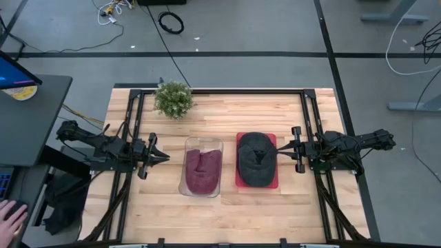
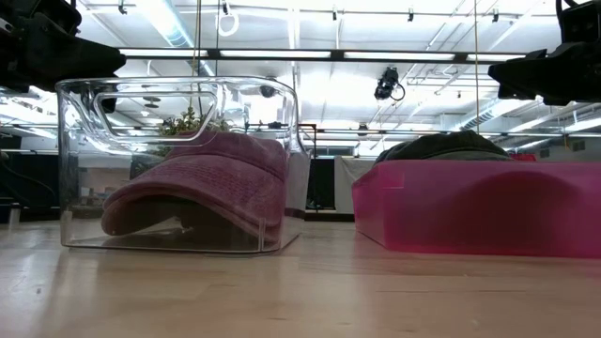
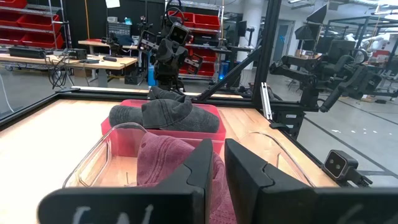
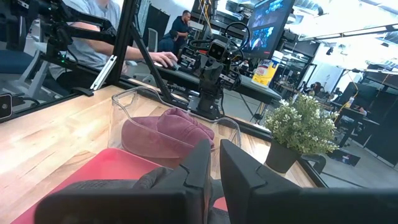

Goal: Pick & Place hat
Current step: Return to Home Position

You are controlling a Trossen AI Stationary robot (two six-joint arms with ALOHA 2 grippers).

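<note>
A maroon cap [image 1: 202,169] lies inside a clear plastic bin [image 1: 187,180] at the table's middle; it also shows in the low view [image 2: 202,183]. A dark grey cap [image 1: 255,158] rests on a pink tray [image 1: 276,180], right of the bin. My left gripper [image 1: 164,158] hovers left of the bin, its fingers nearly together, holding nothing. My right gripper [image 1: 278,149] hovers at the right edge of the grey cap, fingers also nearly together and empty. Both hang above table height.
A small potted plant [image 1: 173,98] stands near the table's far edge, left of centre. Black frame rails [image 1: 308,117] run along both sides of the table. A person's hand [image 1: 10,217] rests at a desk beyond the left edge. Bare wood lies along the near side.
</note>
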